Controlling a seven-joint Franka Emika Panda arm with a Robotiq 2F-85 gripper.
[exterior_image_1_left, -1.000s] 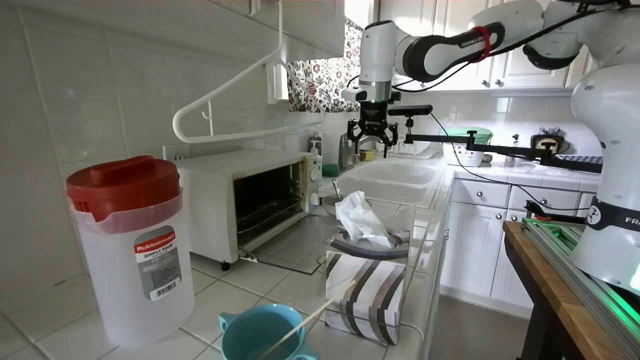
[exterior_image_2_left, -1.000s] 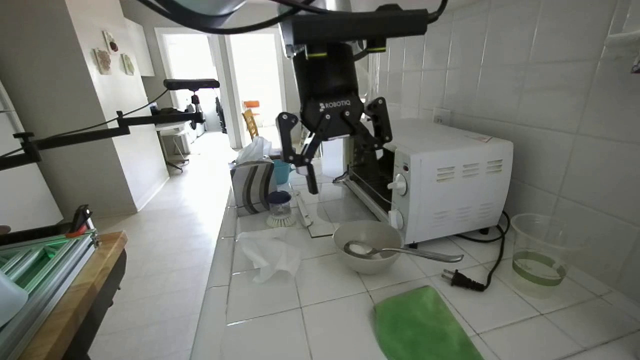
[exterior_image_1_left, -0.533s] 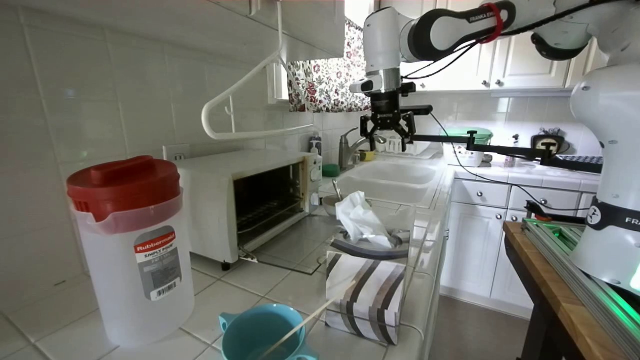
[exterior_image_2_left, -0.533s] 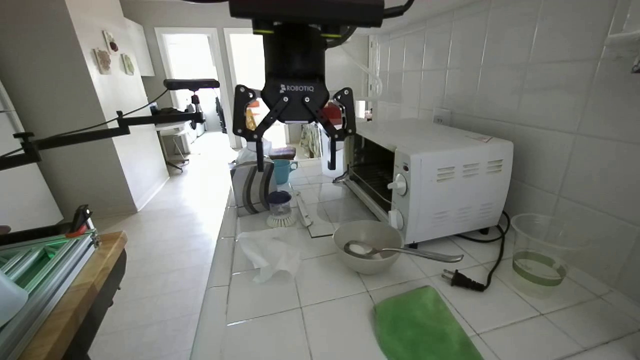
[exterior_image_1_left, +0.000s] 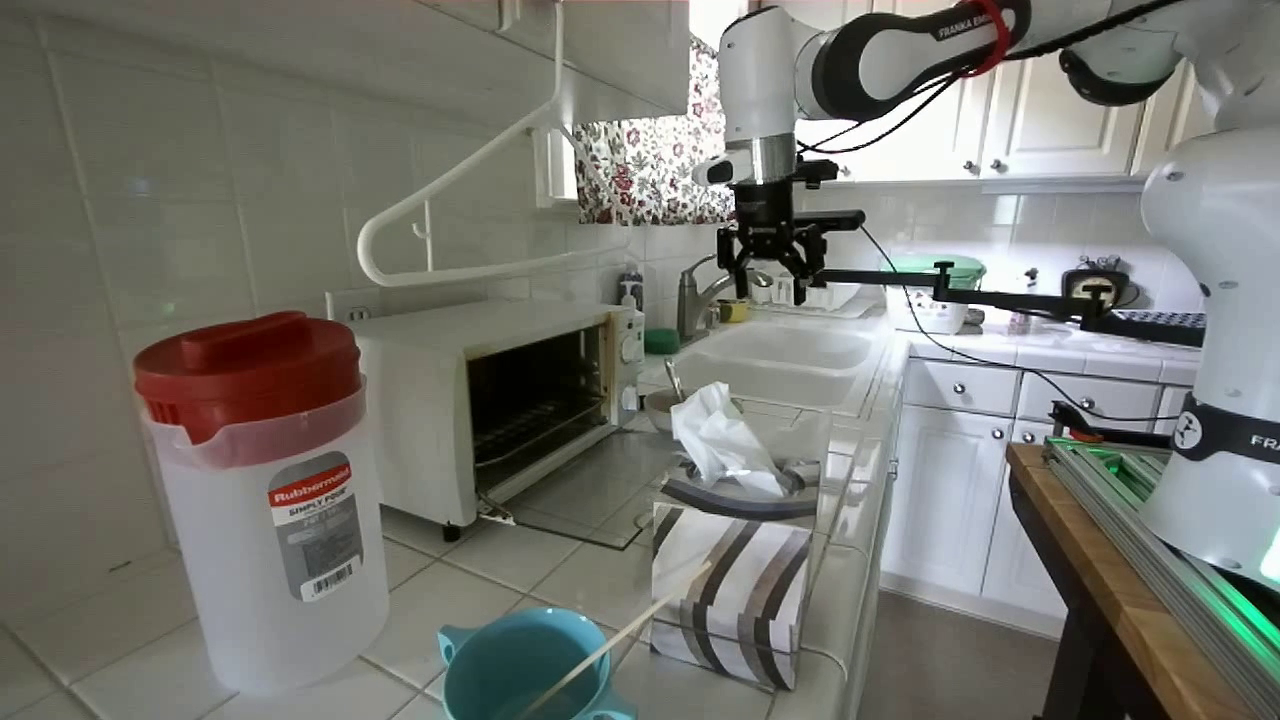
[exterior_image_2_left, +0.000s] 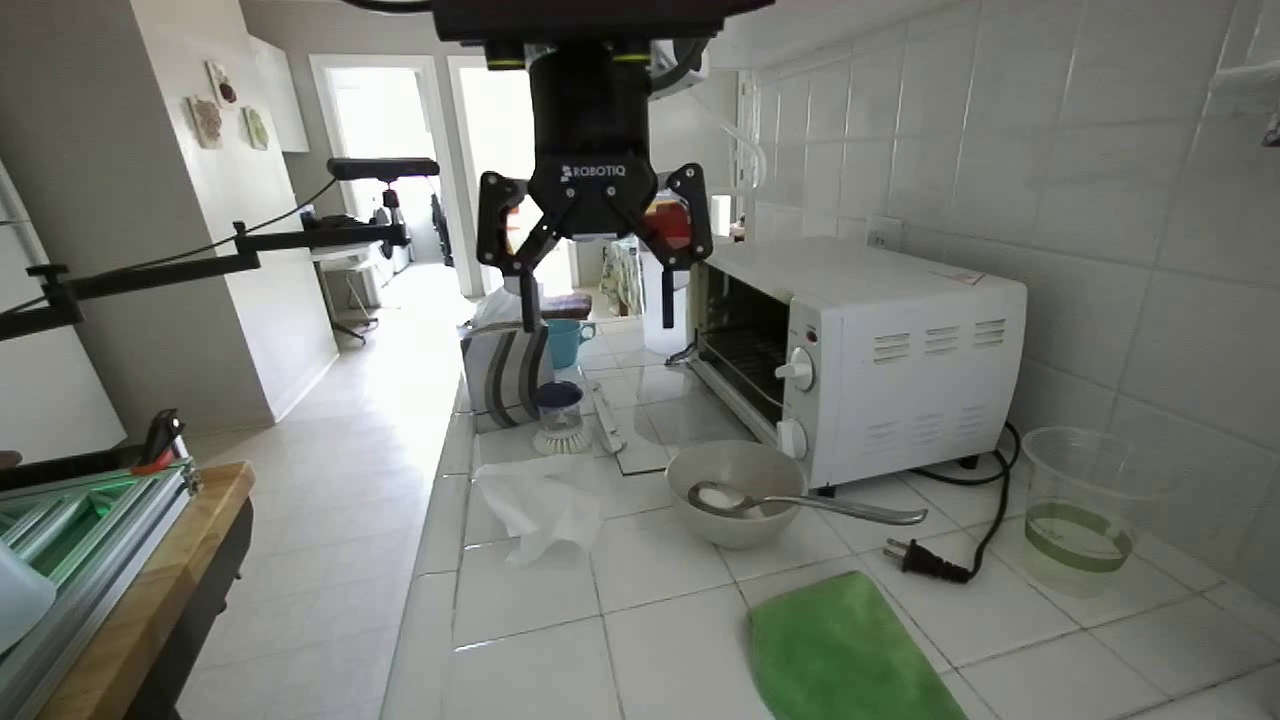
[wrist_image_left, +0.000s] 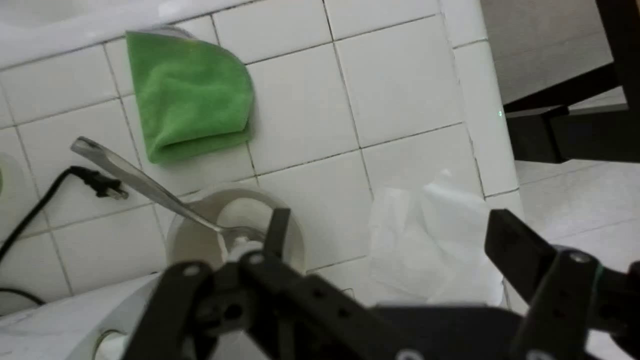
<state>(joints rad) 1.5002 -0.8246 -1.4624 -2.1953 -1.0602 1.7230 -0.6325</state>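
Observation:
My gripper (exterior_image_2_left: 598, 328) is open and empty, pointing down high above the tiled counter; it also shows in an exterior view (exterior_image_1_left: 770, 300). In the wrist view a crumpled white tissue (wrist_image_left: 425, 240) lies on the counter below, between the fingers in the picture. A beige bowl (exterior_image_2_left: 735, 530) with a metal spoon (exterior_image_2_left: 850, 508) leaning in it stands beside the tissue; in the wrist view the left finger covers part of the bowl (wrist_image_left: 182, 245). A folded green cloth (wrist_image_left: 192, 95) lies flat near the bowl. The gripper touches nothing.
A white toaster oven (exterior_image_2_left: 920, 350) stands with its door down, its plug (exterior_image_2_left: 930, 562) loose beside a clear cup (exterior_image_2_left: 1080, 510). A brush (exterior_image_2_left: 560, 410), a striped tissue box (exterior_image_1_left: 730, 590), a blue cup (exterior_image_1_left: 530, 670) and a pitcher (exterior_image_1_left: 250, 500) stand farther along. A white hanger (exterior_image_1_left: 500, 268) hangs above.
The gripper has turned from a tilted pose to an upright one, moving left in one view's picture and slightly right in another's. It stays open. The hanger swings. The counter items are unmoved.

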